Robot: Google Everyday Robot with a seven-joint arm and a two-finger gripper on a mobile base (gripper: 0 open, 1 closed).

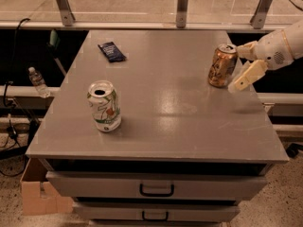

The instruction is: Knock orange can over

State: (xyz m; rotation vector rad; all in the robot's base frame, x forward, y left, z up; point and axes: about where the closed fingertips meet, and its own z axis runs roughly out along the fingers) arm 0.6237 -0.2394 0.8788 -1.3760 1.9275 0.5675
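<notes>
1 orange can (222, 65), upright, far-right side of desk (165, 126).
Tool (238, 69) just beside it, spread wide, holding nothing; contact cannot be told. Can likely light, rigid, slick; shove high on sidewall to topple.

The right can (222, 65) is set toward the rear of the worktop (170, 122), the end effector (242, 66) just right of it. The left can (104, 106) is placed nearer the front.
</notes>
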